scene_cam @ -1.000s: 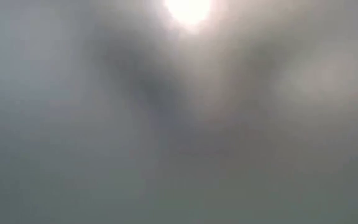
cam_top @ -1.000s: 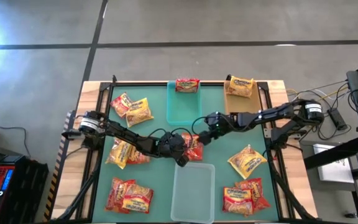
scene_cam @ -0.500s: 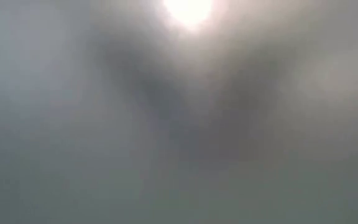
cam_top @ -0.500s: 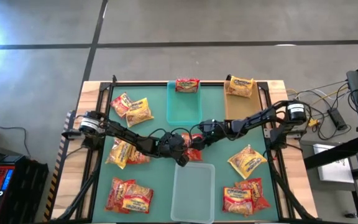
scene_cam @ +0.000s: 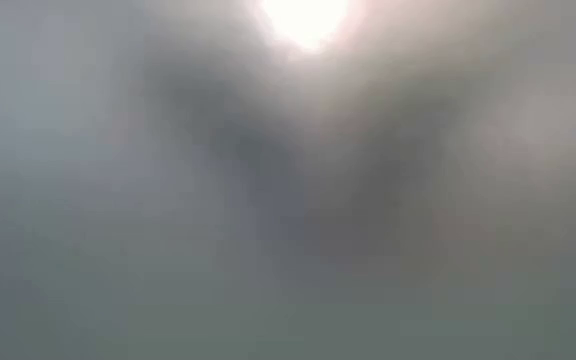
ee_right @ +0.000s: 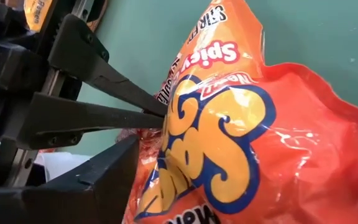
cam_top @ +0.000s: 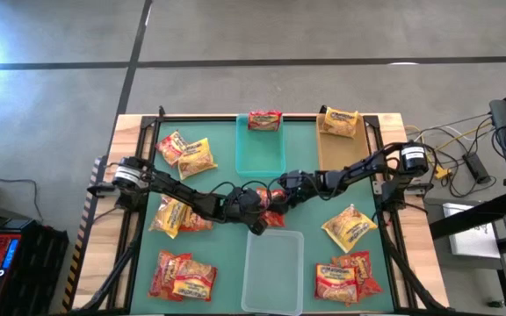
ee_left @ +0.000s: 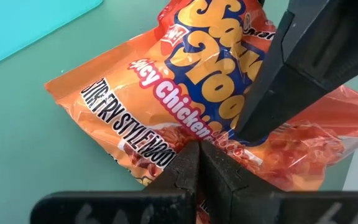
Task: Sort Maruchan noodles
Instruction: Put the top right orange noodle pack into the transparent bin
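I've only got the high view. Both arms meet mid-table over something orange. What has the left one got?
Observer: The left gripper has its fingers shut on the edge of an orange crinkly plastic noodle packet.
Operator: Which flavour?
Observer: The left wrist view reads Spicy Chicken on it.
Operator: And the right one?
Observer: The right gripper touches the same packet's printed face. I cannot tell its grip.

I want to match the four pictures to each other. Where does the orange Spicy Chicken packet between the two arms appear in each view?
High view: the orange packet lies at table centre, between the left gripper and right gripper.
Low view: not visible; all blur.
Left wrist view: the packet fills the middle.
Right wrist view: it fills the right half.
Shared landmark: the green mat under the packet.
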Motion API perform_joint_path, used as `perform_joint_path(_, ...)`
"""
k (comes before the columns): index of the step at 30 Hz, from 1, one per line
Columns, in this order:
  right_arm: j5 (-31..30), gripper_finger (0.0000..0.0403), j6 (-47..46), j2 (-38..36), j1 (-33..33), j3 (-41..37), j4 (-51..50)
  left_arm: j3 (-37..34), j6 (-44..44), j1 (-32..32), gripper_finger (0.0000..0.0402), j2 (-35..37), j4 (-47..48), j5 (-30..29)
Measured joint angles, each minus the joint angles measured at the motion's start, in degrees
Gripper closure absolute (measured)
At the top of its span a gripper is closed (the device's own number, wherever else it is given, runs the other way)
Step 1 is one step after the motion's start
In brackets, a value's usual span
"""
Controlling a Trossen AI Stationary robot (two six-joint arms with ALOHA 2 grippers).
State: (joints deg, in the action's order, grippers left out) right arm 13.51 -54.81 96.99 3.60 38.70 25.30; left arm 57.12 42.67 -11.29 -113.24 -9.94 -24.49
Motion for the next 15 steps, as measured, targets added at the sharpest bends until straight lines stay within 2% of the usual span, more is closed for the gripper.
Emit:
perform_joint_path(6,0.3,0.018,0.8,-0.2,-0.1,0.0,-0.1,-0.2,-2.2,-0.4,0.0402,2.2,1.0,0.3)
perform_joint_path(15,0.9,0.0261,6.7,-0.2,0.0,0.0,0.3,-0.1,-3.0,-3.4,0.0402,7.0,6.4,-8.8)
